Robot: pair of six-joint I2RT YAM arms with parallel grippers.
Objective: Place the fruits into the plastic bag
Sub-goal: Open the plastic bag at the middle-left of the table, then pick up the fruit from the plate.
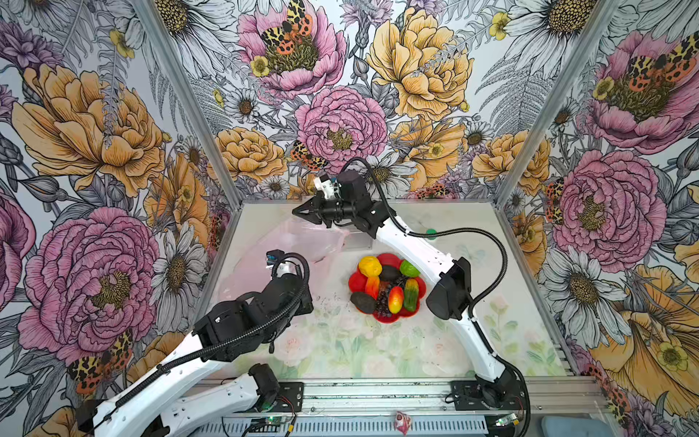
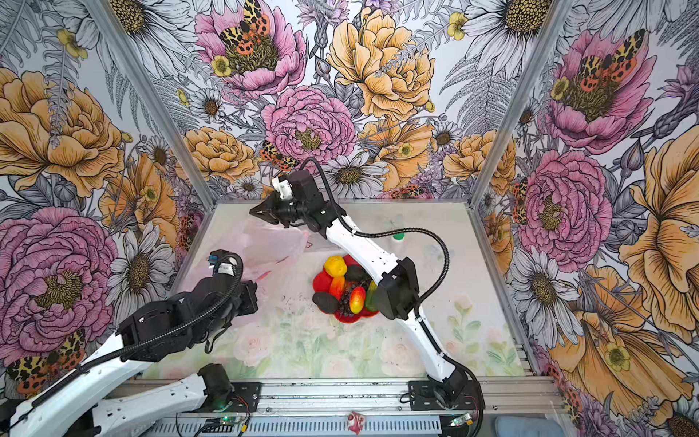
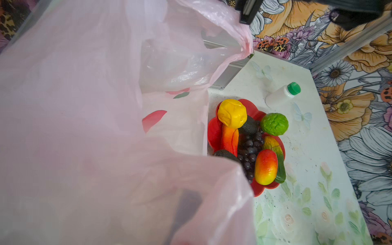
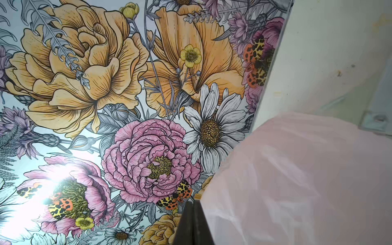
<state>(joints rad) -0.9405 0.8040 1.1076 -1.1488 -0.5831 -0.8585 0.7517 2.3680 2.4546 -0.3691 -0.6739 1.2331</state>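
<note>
The fruits lie heaped on a red flower-shaped plate point(image 1: 355, 282): a yellow one point(image 1: 370, 265), a round green one point(image 1: 409, 269), two dark avocados point(image 1: 364, 302), purple grapes point(image 1: 384, 300), and red-yellow point(image 1: 395, 299) and green-orange point(image 1: 410, 295) oblong ones. The pale pink plastic bag point(image 1: 302, 242) is spread up left of the plate. My right gripper point(image 1: 297, 213) hovers at the back, shut on the bag's upper edge point(image 4: 275, 169). My left gripper point(image 3: 186, 205) shows as a dark shape in front of the bag and holds the near edge.
A white bottle with a green cap point(image 3: 280, 95) lies behind the plate. A grey metal edge point(image 3: 231, 70) shows behind the bag. My right arm point(image 1: 450, 287) reaches over the plate's right side. Flowered walls close in three sides.
</note>
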